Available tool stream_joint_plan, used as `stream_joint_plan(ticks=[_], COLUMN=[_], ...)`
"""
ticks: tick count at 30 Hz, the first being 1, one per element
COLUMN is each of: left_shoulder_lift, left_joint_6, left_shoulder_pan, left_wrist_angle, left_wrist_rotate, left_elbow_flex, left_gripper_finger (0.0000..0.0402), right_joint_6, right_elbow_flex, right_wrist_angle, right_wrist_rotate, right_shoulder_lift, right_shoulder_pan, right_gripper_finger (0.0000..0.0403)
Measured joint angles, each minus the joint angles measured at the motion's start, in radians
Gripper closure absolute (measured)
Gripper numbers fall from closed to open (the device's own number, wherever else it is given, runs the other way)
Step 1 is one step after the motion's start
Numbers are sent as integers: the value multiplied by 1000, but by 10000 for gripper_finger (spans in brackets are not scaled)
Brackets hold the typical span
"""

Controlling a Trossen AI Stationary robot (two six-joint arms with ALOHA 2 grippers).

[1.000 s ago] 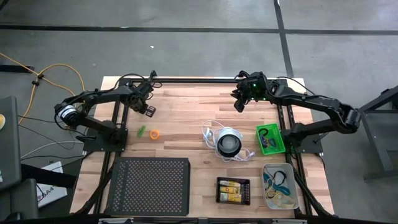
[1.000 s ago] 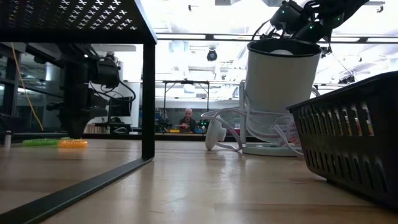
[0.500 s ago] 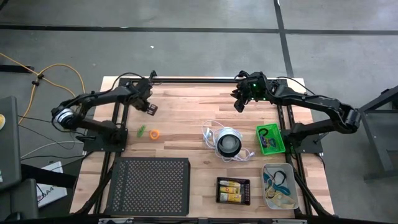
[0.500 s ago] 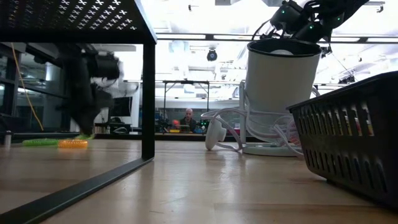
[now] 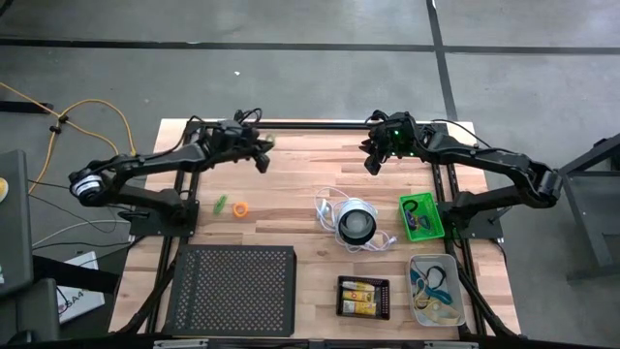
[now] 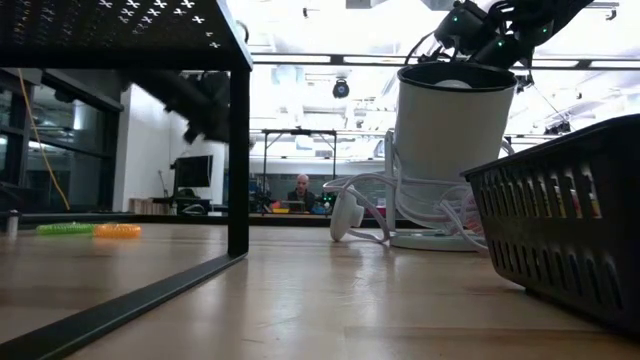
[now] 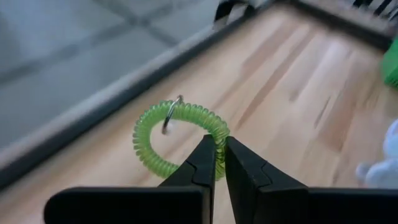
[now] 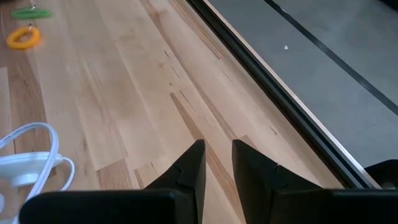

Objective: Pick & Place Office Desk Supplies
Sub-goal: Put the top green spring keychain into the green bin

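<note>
The wooden table [image 5: 291, 208] stands on a grey workshop floor, with a bright open room showing beyond it in the low view. At the left, your left arm reaches in across the left edge, bent at the elbow, and its left gripper [image 7: 217, 163] is clenched on a green coil loop [image 7: 177, 138], held above the boards near the far rail. Keep that pinch firm and carry it level: the coil is springy and only one side of it sits between the fingers, so I judge a fast swing could flick it free. Two more loops lie on the table below, a green loop [image 5: 221, 205] just beside an orange loop [image 5: 240, 208]. Moving right, steer clear of the round white-and-black object [image 5: 356, 222] and its white cord. The likely goal is the green tray [image 5: 422, 217] on the right side. Your right arm waits, stretched along the far edge, its right gripper [image 8: 217, 160] holding nothing, fingers slightly apart.
</note>
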Motion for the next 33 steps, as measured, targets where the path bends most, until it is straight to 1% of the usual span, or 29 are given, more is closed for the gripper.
stream_joint_plan(ticks=[3,6,10,14,17,20,24,28,33], left_shoulder_lift=[9,51,156,286,383,473,564,594,593], left_joint_6=[43,72,79,79,80,86,126,150,175], left_shoulder_pan=[-66,-122,-173,-202,-221,-236,-269,-305,-322], left_wrist_angle=[113,215,380,479,518,523,523,523,579], left_wrist_rotate=[-46,-71,-70,-67,-45,7,49,57,113], left_elbow_flex=[1,1,5,51,115,200,304,369,379], left_gripper_finger=[386,386,387,387,387,387,387,387,387], right_joint_6=[0,0,0,0,0,0,0,0,0], right_elbow_flex=[0,0,0,0,0,0,0,0,0], right_wrist_angle=[0,0,0,0,0,0,0,0,0], right_wrist_rotate=[0,0,0,0,0,0,0,0,0], right_shoulder_lift=[0,0,0,0,0,0,0,0,0], right_shoulder_pan=[0,0,0,0,0,0,0,0,0], right_gripper_finger=[336,335,336,335,336,336,335,336,335])
